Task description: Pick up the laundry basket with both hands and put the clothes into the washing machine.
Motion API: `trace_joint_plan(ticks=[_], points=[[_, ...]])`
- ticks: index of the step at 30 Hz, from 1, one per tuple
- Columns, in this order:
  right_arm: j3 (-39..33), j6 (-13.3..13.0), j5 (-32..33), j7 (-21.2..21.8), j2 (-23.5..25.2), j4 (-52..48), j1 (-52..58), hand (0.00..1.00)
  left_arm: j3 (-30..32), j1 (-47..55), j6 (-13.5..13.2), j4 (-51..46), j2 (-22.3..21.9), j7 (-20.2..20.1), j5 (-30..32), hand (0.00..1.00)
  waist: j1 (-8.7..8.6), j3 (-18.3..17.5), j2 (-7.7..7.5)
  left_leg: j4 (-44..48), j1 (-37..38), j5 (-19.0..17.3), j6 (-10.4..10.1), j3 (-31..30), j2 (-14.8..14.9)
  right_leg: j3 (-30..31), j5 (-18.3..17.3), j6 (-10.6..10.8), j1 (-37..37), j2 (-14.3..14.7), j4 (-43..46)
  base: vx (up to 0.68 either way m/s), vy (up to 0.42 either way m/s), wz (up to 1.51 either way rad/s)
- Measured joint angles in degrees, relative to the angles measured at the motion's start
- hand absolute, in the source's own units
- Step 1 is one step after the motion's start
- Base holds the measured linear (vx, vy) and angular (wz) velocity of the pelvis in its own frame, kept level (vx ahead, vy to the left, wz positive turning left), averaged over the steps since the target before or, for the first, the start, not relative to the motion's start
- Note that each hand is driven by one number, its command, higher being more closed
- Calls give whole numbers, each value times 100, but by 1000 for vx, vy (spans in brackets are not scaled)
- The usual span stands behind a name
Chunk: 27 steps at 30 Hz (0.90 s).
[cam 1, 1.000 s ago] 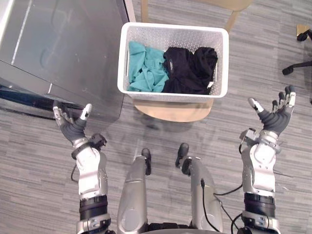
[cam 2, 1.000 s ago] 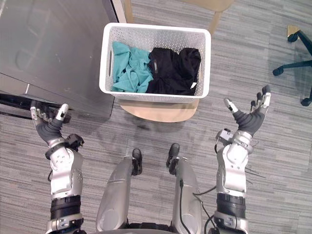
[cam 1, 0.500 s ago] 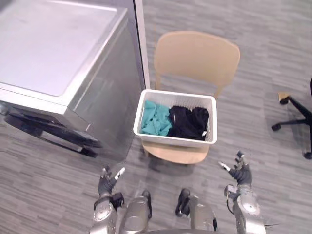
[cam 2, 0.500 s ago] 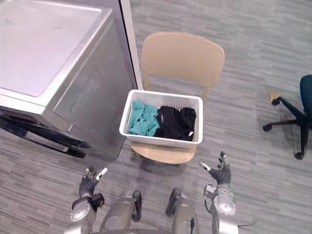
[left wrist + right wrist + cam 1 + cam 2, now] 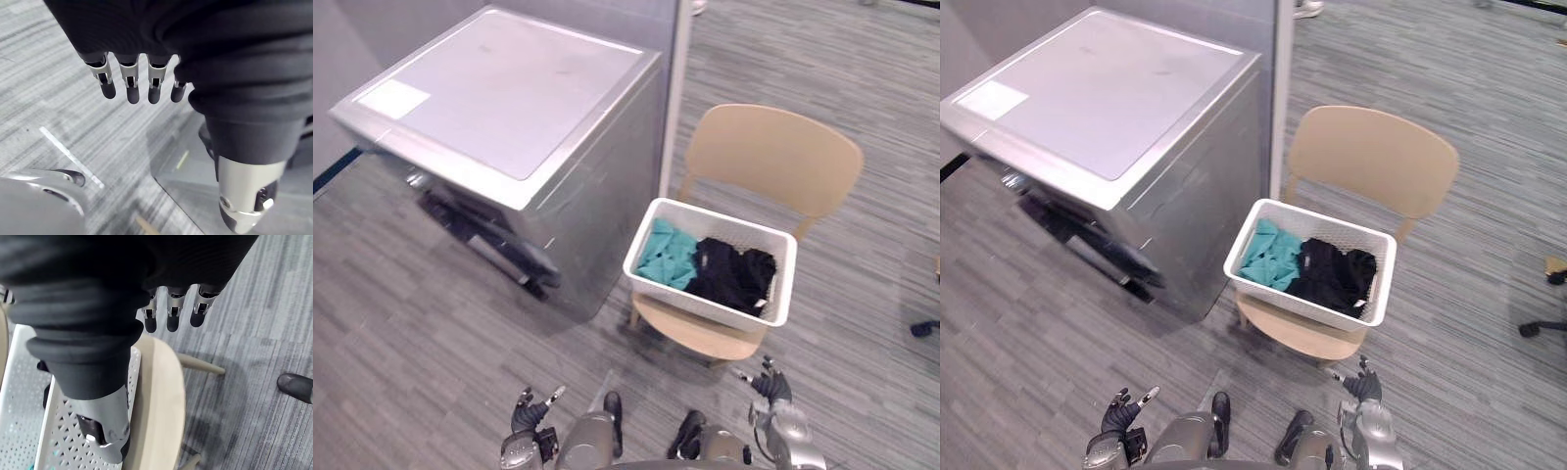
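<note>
You're turning left, away from the basket: the laundry basket [image 5: 703, 300], clothes [image 5: 729, 274] inside, sits untouched on the chair [image 5: 773, 157] beside the washing machine [image 5: 509, 98]. Your left hand [image 5: 530, 419] and right hand [image 5: 771, 387] hover low, fingers relaxed, empty. Next, keep turning to the washing machine.

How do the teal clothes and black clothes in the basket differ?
The teal clothes are bright, the black clothes dark. The teal clothes lie at the basket's end nearer the washing machine, the black clothes at the other end. The black clothes fill more room than the teal clothes. Both lie crumpled.
</note>
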Motion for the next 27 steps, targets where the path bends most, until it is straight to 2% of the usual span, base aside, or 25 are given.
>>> trace_joint_plan(ticks=[1,2,3,4,5,7,8,9,10,11,12,13,14,15,16,17,18,19,20,22,24,25,26,27], points=[[0,2,-5,-1,-31,57,-41,0,8,-1,-1,66,15,19,1,0,2,9,19,89,-7,-26,45,141,155,-77,19,38,72,-70,-15,-69,192,97],[4,11,-21,-16,-152,80,-97,0,138,7,1,201,25,107,8,0,-9,36,-21,135,5,-24,43,355,517,-273,85,220,265,-293,-144,-49,223,78],[7,11,-25,-20,-200,80,-96,0,155,3,5,220,26,132,24,0,-19,25,1,80,13,-21,39,380,582,-308,116,338,303,-361,-173,-40,352,78],[6,9,-25,-27,-276,76,-99,0,145,21,-2,254,12,160,62,0,-23,-3,97,-99,72,-21,37,326,696,-388,153,510,359,-439,-186,19,478,71],[-2,24,-25,-27,-391,133,-99,0,100,-21,3,444,8,200,110,0,-51,11,282,-243,148,214,-279,271,687,-469,198,811,514,-632,-109,27,415,69],[13,39,-27,-20,-322,238,-119,0,90,-37,-6,458,61,192,125,0,-60,28,94,-62,96,22,-90,261,338,-412,226,964,565,-974,-73,87,375,56],[27,60,-53,6,-196,281,-148,0,88,-42,-1,462,131,197,197,0,-43,83,-11,294,48,-295,20,229,98,-394,304,1005,700,-1243,-10,169,479,46],[99,104,-88,9,-125,303,-193,0,65,13,10,474,157,191,277,0,-25,97,-29,606,78,-577,150,196,-90,-252,431,751,734,-1527,352,169,389,39],[184,122,-96,12,-124,298,-214,0,-6,31,10,473,151,193,306,0,-21,100,-9,687,132,-678,215,180,-166,-103,456,274,637,-1665,683,211,387,31],[302,163,-125,27,-122,296,-283,0,-131,38,8,457,161,192,341,0,-26,129,66,733,279,-785,382,113,-248,535,343,-344,282,-1709,1461,243,322,31],[434,180,-126,28,-104,297,-402,0,-146,36,7,413,222,193,347,0,-44,149,103,676,429,-838,458,42,-276,1296,37,-89,-110,-1351,2111,241,278,37],[447,177,-125,24,-65,293,-488,0,-183,21,7,411,244,195,347,0,-83,152,106,558,550,-838,471,-13,-326,1654,-189,197,-332,-1014,2307,189,158,35],[453,173,-126,21,-39,292,-525,0,-204,17,3,409,251,198,347,0,-142,150,104,498,615,-818,497,-24,-343,1819,-317,243,-424,-795,2294,245,114,42],[457,160,-124,23,-16,291,-606,0,-272,-12,0,405,299,194,347,0,-177,166,90,363,774,-808,509,-52,-408,1979,-456,251,-562,-405,2057,315,84,36],[458,160,-124,24,-20,287,-665,0,-299,-59,0,398,305,195,347,0,-166,187,61,256,943,-806,510,-116,-441,2148,-476,232,-680,72,1594,312,50,34],[458,158,-125,23,-23,276,-679,0,-304,-99,1,400,307,195,347,0,-172,206,84,229,995,-806,509,-187,-444,2316,-473,236,-730,322,1330,250,-19,51],[464,154,-125,21,-27,231,-643,0,-321,-180,-14,387,342,196,348,0,-251,219,104,260,1028,-800,495,-376,-483,2688,-395,273,-810,733,795,257,-57,109],[468,149,-124,27,-59,230,-582,0,-433,-265,-47,431,327,183,395,0,-398,219,42,271,1065,-763,414,-699,-626,2896,-53,70,-774,866,741,274,-80,121],[473,153,-123,33,-104,234,-553,0,-507,-295,-56,419,277,178,439,0,-397,232,113,244,1090,-742,378,-854,-632,2869,-56,79,-703,822,713,289,-80,95],[672,153,-121,51,-187,160,-545,0,-539,-409,-76,393,154,111,561,0,-321,241,242,74,1005,-593,135,-1138,-585,2547,-62,67,-581,819,502,253,-99,50],[691,150,-115,169,-152,10,-475,0,-559,-542,-70,392,97,82,563,0,-321,251,267,-31,967,-477,-51,-1249,-540,2229,-62,58,-456,783,376,199,-119,77],[712,150,-103,232,-133,8,-427,0,-597,-571,-70,390,78,75,573,0,-326,256,261,50,959,-418,-148,-1312,-535,2055,-77,31,-273,743,275,244,-92,116],[817,151,-77,274,-82,17,-385,0,-707,-573,-73,378,73,71,583,0,-319,326,149,264,873,-433,-235,-1214,-562,1823,-91,7,145,610,45,166,-46,90],[833,148,-77,280,-78,16,-382,0,-721,-564,-74,379,77,70,586,0,-319,324,153,213,881,-454,-201,-1162,-545,1799,-91,6,210,598,12,149,-30,90]])
